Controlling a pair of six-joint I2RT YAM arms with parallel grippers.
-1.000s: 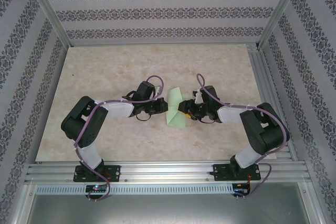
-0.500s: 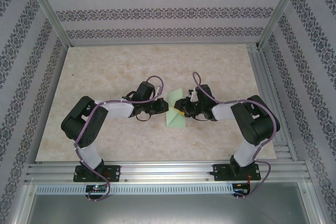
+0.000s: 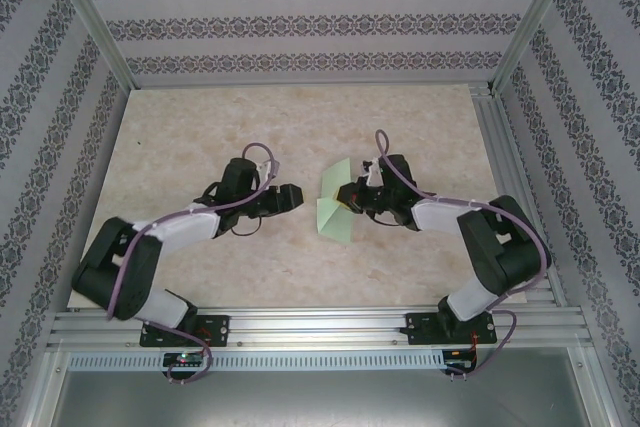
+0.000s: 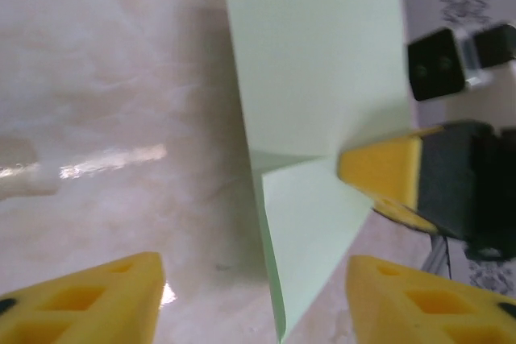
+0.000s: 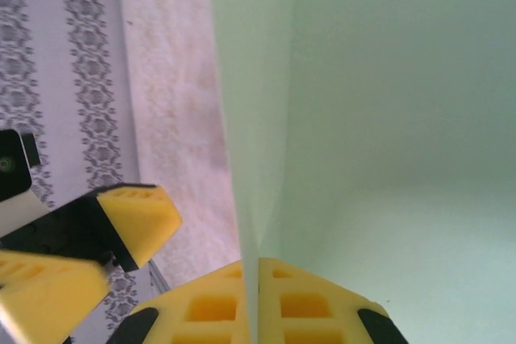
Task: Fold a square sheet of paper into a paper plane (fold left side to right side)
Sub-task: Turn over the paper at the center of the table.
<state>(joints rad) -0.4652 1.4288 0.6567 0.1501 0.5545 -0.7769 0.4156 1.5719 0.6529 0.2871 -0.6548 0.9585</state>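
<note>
The square sheet of paper [image 3: 335, 212] is pale green and folded into a wedge lying mid-table, with one flap raised. My right gripper [image 3: 350, 198] is shut on its right edge, and the thin paper [image 5: 387, 118] runs between the pressed yellow fingertips [image 5: 314, 304]. My left gripper [image 3: 293, 193] stands open a short way left of the paper, touching nothing. In the left wrist view the paper [image 4: 322, 78] lies ahead of my wide-apart left fingers [image 4: 81, 304], with the right gripper's yellow fingertips [image 4: 387, 171] pinching it at the crease.
The marbled tabletop [image 3: 200, 127] is bounded by patterned walls and aluminium frame posts [image 3: 95, 22]. A metal rail [image 3: 320, 327] runs along the near edge. Bare tabletop lies left of and behind the paper.
My left gripper has opened, let go of the paper and drawn back to the left. My right gripper has shut on the paper's right edge.
</note>
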